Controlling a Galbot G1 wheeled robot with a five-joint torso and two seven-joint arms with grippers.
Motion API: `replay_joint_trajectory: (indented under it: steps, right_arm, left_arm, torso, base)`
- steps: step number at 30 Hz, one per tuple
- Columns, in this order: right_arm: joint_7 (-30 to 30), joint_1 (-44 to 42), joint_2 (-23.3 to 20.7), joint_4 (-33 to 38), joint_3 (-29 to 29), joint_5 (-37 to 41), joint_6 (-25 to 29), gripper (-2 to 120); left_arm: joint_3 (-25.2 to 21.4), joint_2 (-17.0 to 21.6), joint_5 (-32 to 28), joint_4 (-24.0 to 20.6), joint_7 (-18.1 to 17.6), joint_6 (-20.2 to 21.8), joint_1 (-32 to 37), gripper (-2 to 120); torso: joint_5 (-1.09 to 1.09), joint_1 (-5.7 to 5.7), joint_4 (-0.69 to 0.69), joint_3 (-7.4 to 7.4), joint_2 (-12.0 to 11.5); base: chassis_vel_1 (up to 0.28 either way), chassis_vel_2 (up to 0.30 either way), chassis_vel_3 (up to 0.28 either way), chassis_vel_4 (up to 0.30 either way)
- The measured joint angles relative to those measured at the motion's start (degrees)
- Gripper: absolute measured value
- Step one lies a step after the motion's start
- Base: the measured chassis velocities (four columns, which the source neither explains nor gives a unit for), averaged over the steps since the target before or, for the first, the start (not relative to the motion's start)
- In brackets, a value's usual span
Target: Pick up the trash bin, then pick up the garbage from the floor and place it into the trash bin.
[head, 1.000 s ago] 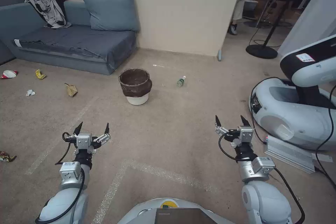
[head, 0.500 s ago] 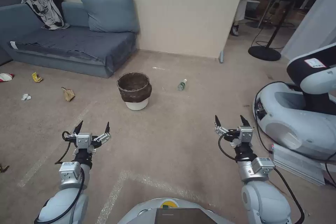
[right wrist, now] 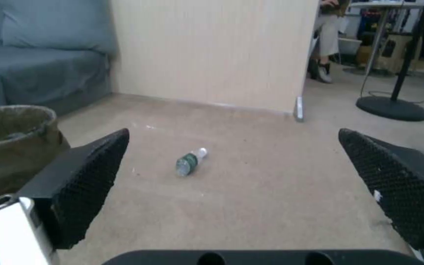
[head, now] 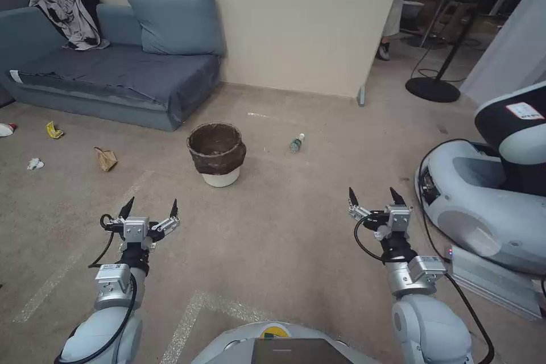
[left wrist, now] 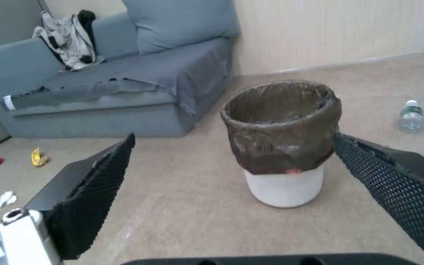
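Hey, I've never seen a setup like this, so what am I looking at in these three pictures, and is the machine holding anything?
This is a wheeled robot with two arms. One picture comes from a camera on its head, looking down at a carpeted floor. The other two come from cameras on its wrists, so the black textured fingers framing them are its own.

The left gripper and right gripper are both open and hold nothing, raised above the carpet.

Ahead stands the trash bin, white with a dark bag over its rim. To its right lies a plastic bottle. To its left, before the sofa, lie a brown paper bag, a yellow wrapper and a white tissue.
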Motion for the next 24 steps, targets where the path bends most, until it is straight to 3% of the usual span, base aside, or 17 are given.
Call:
replay_joint_trajectory:
  steps: [24]
  right_arm:
    - [0.02, 0.15, 0.00, -0.44, 0.25, -0.06, 0.96, 100]
  left_arm:
    - [-0.06, -0.08, -0.03, 0.21, 0.03, -0.11, -0.16, 100]
  torso:
    - [0.00, 0.00, 0.01, -0.01, 0.00]
  base:
    - [-0.081, 0.083, 0.084, -0.080]
